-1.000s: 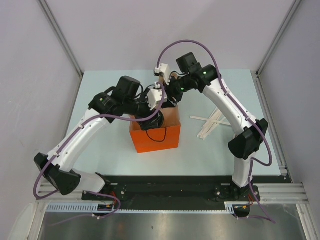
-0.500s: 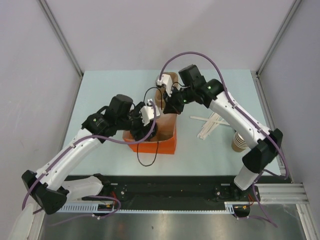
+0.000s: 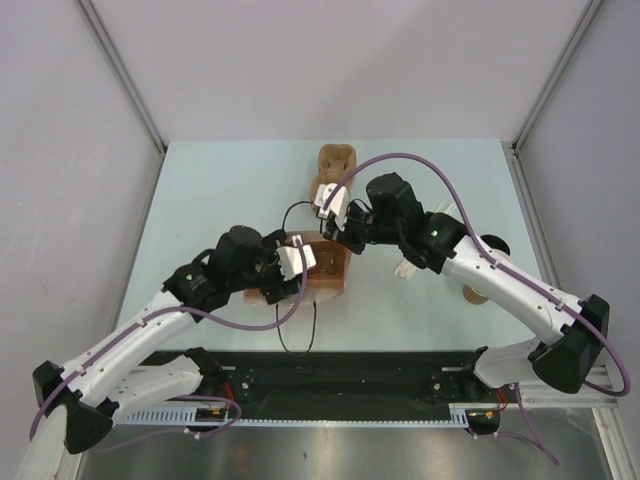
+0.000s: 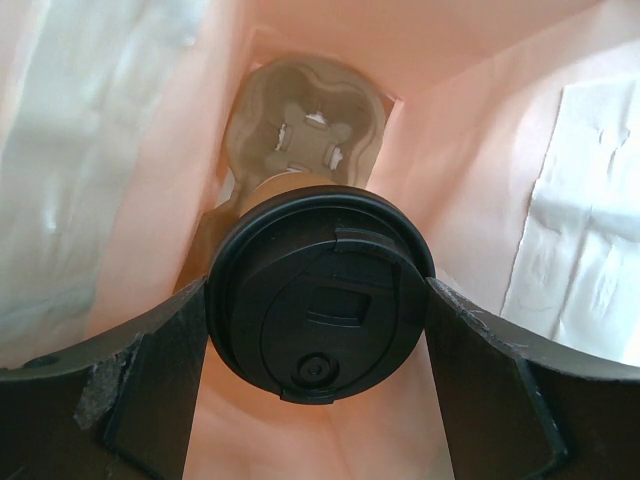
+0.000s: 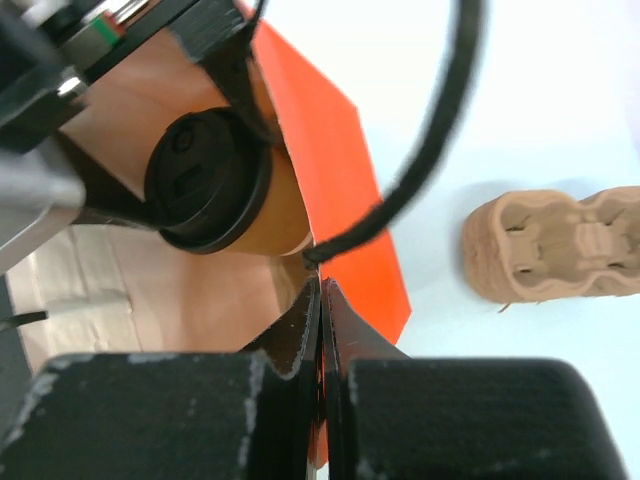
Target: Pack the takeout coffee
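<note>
**Inside the orange paper bag (image 5: 330, 170): coffee clamped, rim pinched**

Inside that bag you have the takeout coffee, a small tan kraft-paper cup (image 5: 280, 215) under a round black plastic lid (image 4: 322, 290). It stands upright between the bag's walls. Your left gripper (image 4: 320, 325) reaches down through the bag's open mouth. Its two dark fingers (image 4: 150, 390) clamp the cup from either side, each touching the lid's edge.

Below the cup, on the bag's floor, lies a brown moulded-pulp carrier (image 4: 305, 115). The cup's tan body runs down toward the carrier's near pocket, but you cannot tell from these views whether it is seated there.

At the bag's top edge, on the side away from the arm bases, your right gripper (image 5: 320, 295) has its fingers pressed flat together. They pinch the orange wall just beside the spot where the thin black cord handle (image 5: 440, 150) attaches, and the cord loops up past the wrist camera.

Beyond the bag and apart from it, on the pale blue-green table (image 3: 220, 190), a second brown pulp carrier (image 5: 560, 245) rests with its pockets facing up.
</note>
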Available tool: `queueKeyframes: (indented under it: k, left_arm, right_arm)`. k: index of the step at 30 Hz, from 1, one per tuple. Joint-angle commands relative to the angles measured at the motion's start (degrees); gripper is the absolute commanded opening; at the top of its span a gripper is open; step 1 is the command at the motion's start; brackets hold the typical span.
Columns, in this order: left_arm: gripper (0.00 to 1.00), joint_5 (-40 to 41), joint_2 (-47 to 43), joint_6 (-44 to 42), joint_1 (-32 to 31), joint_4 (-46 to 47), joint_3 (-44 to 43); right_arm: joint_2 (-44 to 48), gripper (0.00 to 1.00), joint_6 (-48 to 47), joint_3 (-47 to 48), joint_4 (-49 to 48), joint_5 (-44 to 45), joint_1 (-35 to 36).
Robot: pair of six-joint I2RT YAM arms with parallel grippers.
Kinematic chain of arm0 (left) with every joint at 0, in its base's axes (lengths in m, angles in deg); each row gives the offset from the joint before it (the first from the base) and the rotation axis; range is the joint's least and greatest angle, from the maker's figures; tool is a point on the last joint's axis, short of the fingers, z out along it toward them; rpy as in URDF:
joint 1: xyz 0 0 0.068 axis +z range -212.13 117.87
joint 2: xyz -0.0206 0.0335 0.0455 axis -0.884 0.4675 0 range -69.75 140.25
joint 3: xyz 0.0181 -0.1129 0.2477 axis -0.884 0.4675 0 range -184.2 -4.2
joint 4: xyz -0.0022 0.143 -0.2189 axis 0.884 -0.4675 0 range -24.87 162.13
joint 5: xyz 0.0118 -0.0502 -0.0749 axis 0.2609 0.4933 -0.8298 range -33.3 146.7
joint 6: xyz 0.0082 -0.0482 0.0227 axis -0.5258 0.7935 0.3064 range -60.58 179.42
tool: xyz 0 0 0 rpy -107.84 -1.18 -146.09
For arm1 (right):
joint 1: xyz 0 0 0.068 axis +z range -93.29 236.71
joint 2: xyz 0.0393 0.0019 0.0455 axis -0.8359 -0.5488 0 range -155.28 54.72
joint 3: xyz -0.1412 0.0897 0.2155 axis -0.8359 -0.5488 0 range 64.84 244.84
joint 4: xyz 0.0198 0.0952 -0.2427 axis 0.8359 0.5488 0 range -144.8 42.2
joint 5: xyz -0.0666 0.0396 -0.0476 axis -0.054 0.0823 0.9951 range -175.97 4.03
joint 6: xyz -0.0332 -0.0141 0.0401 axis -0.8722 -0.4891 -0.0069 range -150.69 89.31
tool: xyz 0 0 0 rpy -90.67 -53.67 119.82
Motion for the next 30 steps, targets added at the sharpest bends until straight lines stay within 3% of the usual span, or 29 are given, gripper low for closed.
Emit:
queueKeyframes:
  k: [1, 7, 13, 30]
  left_arm:
    - [0.01, 4.9, -4.2, -1.4, -1.2, 7.6, 6.1]
    - [0.01, 6.9, -10.4, -4.7, -2.4, 15.1, 14.4]
    - [0.00, 8.1, -12.4, -5.3, -4.7, 19.5, 16.9]
    - [0.00, 11.1, -7.5, -3.5, -10.3, 17.4, 9.7]
  right_arm:
    - [3.3, 0.00, -0.9, -2.2, -8.4, 6.8, 1.4]
    - [4.7, 0.00, 0.5, -4.2, -9.2, 10.4, 4.8]
    - [6.4, 0.00, 0.4, -6.8, -10.5, 13.3, 7.9]
    - [5.0, 0.00, 4.2, -6.9, -11.7, 17.2, 9.6]
